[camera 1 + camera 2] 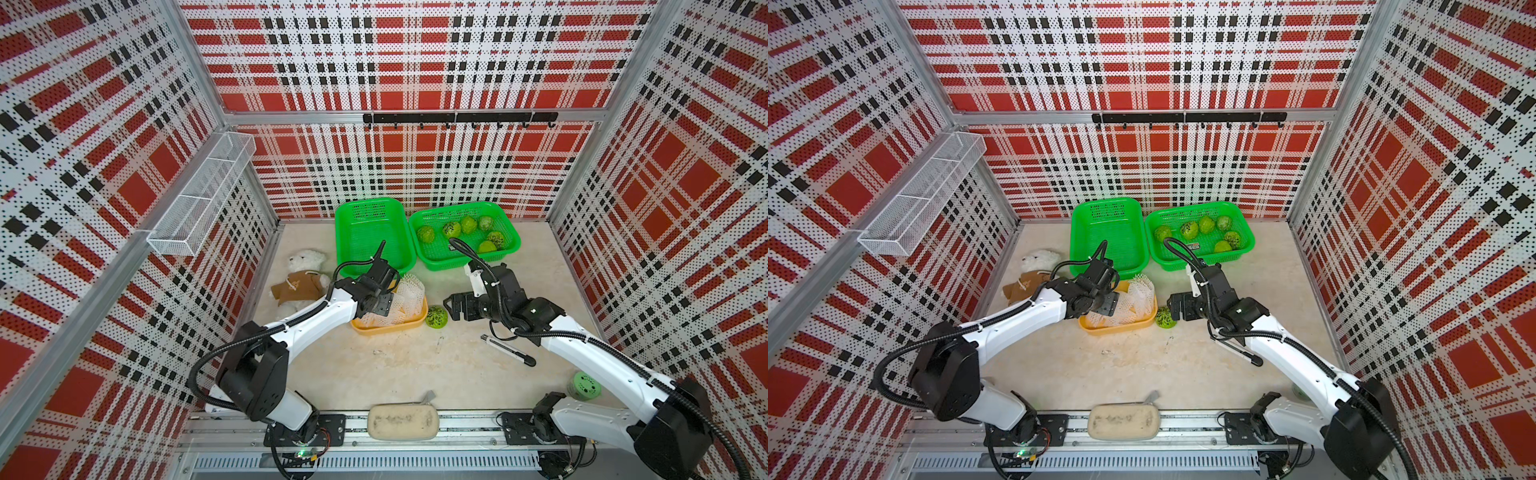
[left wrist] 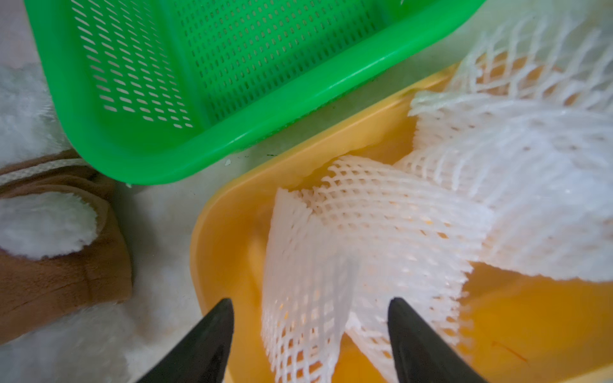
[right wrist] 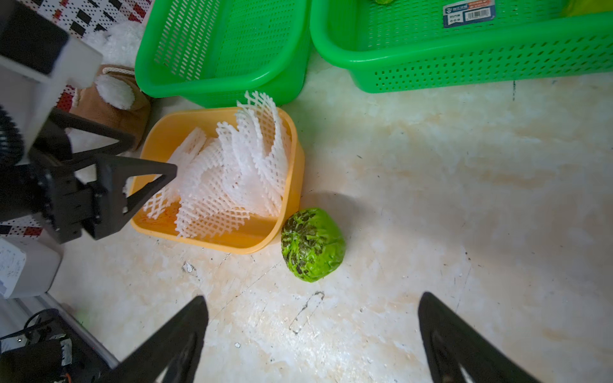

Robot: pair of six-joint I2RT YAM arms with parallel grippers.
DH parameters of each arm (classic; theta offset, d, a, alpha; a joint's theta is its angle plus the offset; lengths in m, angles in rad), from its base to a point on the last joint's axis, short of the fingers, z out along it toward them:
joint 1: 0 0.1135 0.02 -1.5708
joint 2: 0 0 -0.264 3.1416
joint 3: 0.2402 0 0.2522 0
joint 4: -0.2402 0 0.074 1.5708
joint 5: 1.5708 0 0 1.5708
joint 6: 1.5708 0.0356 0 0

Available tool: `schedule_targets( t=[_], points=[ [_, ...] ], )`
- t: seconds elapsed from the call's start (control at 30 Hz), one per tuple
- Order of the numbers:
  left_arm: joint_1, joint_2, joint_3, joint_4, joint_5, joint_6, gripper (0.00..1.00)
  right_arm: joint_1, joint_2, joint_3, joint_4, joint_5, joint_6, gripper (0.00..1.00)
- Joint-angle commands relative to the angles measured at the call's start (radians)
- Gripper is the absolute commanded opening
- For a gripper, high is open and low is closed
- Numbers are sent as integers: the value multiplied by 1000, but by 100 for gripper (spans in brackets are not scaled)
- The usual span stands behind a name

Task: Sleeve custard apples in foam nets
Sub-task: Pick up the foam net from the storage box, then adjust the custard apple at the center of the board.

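Note:
White foam nets [image 1: 405, 299] [image 3: 232, 172] lie heaped in a yellow tray [image 1: 390, 329] [image 2: 232, 205]. My left gripper [image 2: 310, 301] reaches into the tray, open, its two black fingers on either side of one upright foam net [image 2: 308, 265] without pressing it. One custard apple [image 1: 436, 316] [image 3: 312, 244] sits on the table right beside the tray. My right gripper [image 3: 311, 298] [image 1: 451, 307] hovers open just beside that fruit, with nothing between its fingers. Several more custard apples [image 1: 463, 235] lie in the green basket [image 1: 469, 262] at the back right.
An empty green basket [image 1: 338, 232] stands behind the tray. A white plush bear [image 1: 301, 278] lies to the tray's left. A black-and-silver utility knife [image 1: 509, 350] lies under the right arm, with a pale green round container [image 1: 584, 386] near its base. A beige pouch [image 1: 403, 422] lies at the front edge.

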Motion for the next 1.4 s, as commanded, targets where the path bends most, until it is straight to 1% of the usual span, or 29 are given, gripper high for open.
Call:
schedule_targets(
  t=[0.0, 0.17, 0.2, 0.27, 0.33, 0.43, 0.47, 0.5, 0.53, 0.57, 0.63, 0.8, 1.0, 1.1, 1.17, 1.27, 1.37],
  points=[
    [11, 35, 54, -21, -31, -2, 71, 1, 10, 18, 54, -50, -57, 100],
    [29, 105, 91, -55, -74, -26, 58, 0, 37, 16, 72, -90, -89, 100],
    [31, 115, 95, -58, -77, -28, 54, 0, 54, 21, 68, -95, -95, 100],
    [34, 134, 106, -63, -85, -31, 51, 1, 106, 45, 49, -107, -100, 100],
    [35, 141, 113, -70, -92, -34, 36, 1, 155, 62, 40, -121, -102, 100],
    [40, 129, 110, -72, -98, -34, 17, 0, 203, 53, 62, -135, -105, 100],
    [41, 119, 108, -72, -100, -32, 12, 0, 215, 48, 73, -138, -107, 100],
    [43, 106, 108, -77, -101, -32, 9, -1, 228, 42, 82, -139, -110, 100],
    [43, 89, 107, -80, -101, -31, 3, -1, 243, 39, 91, -146, -117, 100],
    [45, 72, 105, -83, -100, -28, 1, -2, 257, 36, 99, -153, -123, 100],
    [53, 31, 102, -88, -88, -21, 0, -5, 287, 28, 132, -180, -146, 100],
    [84, -79, 98, -118, -52, -4, 0, -6, 355, 15, 195, -198, -201, 100],
    [137, -229, 77, -129, 27, 18, 0, -7, 452, 33, 215, -200, -250, 100],
    [163, -293, 69, -126, 67, 26, 0, -6, 466, 14, 246, -213, -269, 99],
    [175, -327, 66, -120, 106, 39, 0, -7, 472, -2, 273, -194, -276, 99],
    [176, -368, 64, -99, 166, 65, 0, -9, 503, 8, 277, -168, -291, 96],
    [176, -399, 64, -75, 247, 84, 0, -15, 529, 20, 275, -145, -295, 89]
  ],
)
